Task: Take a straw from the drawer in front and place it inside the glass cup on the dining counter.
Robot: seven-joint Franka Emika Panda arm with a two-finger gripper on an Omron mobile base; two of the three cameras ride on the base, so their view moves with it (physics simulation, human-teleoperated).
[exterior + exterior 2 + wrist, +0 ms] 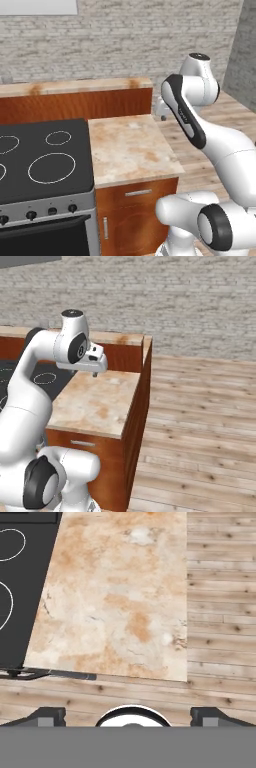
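A: While the claw [128, 717] hovers spread and empty above the small tabletop [131, 150], where's the straw?
B: Presumably inside the shut drawer [138, 193]; reaching low may clip the tabletop edge.

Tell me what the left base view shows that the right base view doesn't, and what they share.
Left base view: the stove knobs and the oven door beneath them.
Right base view: the cabinet's wooden side panel, facing the open floor.
Both: the small marbled top, the closed drawer under it, the black cooktop and the dining counter behind.
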